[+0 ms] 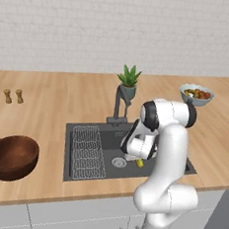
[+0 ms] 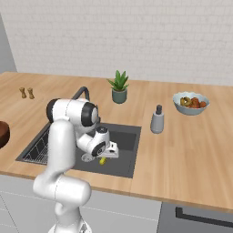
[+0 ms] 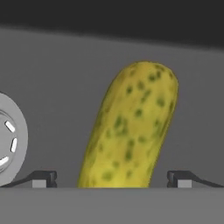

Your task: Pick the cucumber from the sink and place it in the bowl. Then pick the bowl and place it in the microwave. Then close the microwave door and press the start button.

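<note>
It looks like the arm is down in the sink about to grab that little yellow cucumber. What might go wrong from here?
The cucumber lies between the open gripper fingertips, but it is rounded and slightly curved, so it might roll or squirt out as they close. It also lies close to the steel drain, so a nudge could push it there. Later, the wooden bowl sits far off on the counter, a long carry.

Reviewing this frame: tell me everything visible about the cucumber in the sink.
The cucumber is a short, slightly curved yellow-green stick with darker green speckles and a rounded end. It lies on the dark grey floor of the sink, beside the round steel drain. In the hand view it sits between the two spread fingers of the open gripper, and neither appears to touch it. In the base views just a small yellow bit shows under the hand, near the basin's front wall.
</note>
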Robot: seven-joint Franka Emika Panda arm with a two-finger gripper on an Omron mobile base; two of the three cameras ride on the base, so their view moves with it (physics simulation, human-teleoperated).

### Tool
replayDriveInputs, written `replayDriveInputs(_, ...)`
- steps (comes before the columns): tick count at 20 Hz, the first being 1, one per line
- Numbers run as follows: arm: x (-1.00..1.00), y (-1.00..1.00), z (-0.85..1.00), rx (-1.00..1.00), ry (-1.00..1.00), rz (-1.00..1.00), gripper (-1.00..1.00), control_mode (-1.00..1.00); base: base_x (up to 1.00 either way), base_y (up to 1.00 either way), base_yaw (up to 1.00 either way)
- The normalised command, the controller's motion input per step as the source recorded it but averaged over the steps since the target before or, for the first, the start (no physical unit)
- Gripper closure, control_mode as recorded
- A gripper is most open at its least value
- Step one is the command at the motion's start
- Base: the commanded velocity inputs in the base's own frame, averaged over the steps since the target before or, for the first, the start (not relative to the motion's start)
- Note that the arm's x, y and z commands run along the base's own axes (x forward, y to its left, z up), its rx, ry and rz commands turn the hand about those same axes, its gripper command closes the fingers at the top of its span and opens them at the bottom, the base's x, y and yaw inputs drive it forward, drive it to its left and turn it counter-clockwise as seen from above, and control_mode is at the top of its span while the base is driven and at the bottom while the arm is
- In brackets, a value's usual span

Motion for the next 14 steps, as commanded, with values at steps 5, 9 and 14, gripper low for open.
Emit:
replayDriveInputs(5, 0.06, 0.0, -0.21, 0.0, -0.02, 0.0, 1.0, -1.0, 0.0, 0.0, 0.0)
replayDriveInputs(9, 0.0, 0.0, -0.13, 0.0, -0.08, 0.0, 1.0, -1.0, 0.0, 0.0, 0.0)
replayDriveInputs(14, -0.06, -0.01, 0.0, 0.0, -0.01, -0.01, 1.0, -1.0, 0.0, 0.0, 0.0)
